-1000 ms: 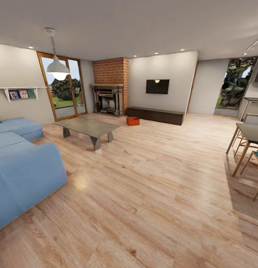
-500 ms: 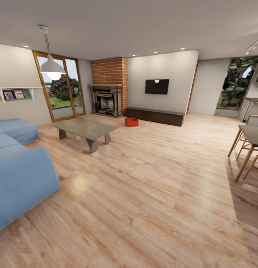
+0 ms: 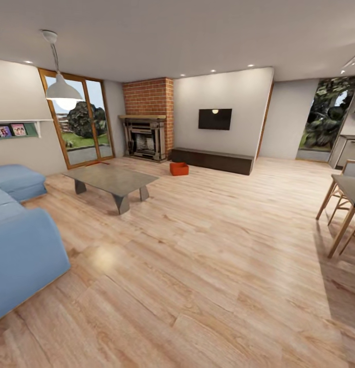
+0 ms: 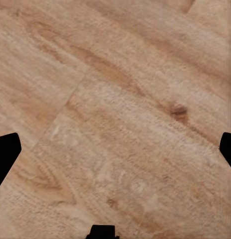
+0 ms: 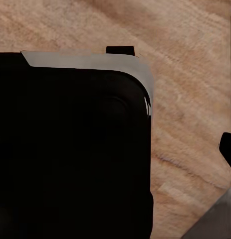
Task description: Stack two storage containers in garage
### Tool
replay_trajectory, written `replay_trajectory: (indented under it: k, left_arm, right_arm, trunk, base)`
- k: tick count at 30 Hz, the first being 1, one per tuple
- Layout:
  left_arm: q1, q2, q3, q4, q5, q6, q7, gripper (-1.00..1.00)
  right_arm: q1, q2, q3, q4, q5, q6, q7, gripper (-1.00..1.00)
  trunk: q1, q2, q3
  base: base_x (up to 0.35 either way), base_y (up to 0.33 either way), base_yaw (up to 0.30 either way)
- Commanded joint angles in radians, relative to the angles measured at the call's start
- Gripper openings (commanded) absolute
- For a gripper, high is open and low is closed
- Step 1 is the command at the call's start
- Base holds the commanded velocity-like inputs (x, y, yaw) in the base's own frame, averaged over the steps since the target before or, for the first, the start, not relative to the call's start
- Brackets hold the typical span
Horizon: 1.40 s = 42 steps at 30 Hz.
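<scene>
One orange-red storage container (image 3: 179, 168) stands on the light wood floor at the far side of the living room, just in front of the dark low cabinet (image 3: 213, 159) and to the right of the brick fireplace (image 3: 146, 137). It is far from me and nothing touches it. In the left wrist view my left gripper (image 4: 115, 152) hangs open over bare planks, its black fingertips (image 4: 5, 154) wide apart with nothing between them. In the right wrist view my right gripper (image 5: 115, 149) is over my black base, with one fingertip (image 5: 227, 149) at the frame's edge; it holds nothing.
A blue sofa (image 3: 19, 240) fills the near left. A grey coffee table (image 3: 111, 180) stands between it and the fireplace. A dining table with wooden chairs (image 3: 346, 204) is at the right edge. Wide wood floor (image 3: 208, 255) lies ahead. Glass doors (image 3: 83, 122) are at the far left.
The whole view has shifted: sofa, coffee table and lamp have slid left and the dining chairs toward the right edge, so the camera has moved. The container itself has not moved.
</scene>
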Motion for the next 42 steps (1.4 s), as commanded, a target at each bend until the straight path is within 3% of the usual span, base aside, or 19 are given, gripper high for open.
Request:
replay_trajectory:
  k: [1,42]
  left_arm:
    - [-0.001,0.0,-0.009,0.001,0.01,-0.004,0.004,1.0]
    - [-0.001,-0.003,-0.009,0.001,0.01,-0.004,0.004,1.0]
  right_arm:
    - [-0.001,0.0,-0.004,0.001,0.001,-0.003,0.005,1.0]
    - [-0.001,0.0,-0.004,0.001,0.001,-0.003,0.005,1.0]
  trunk:
    - [0.0,0.0,-0.001]
    - [0.0,0.0,-0.001]
  base:
    - [0.305,-0.162,0.0]
    - [0.305,-0.163,0.0]
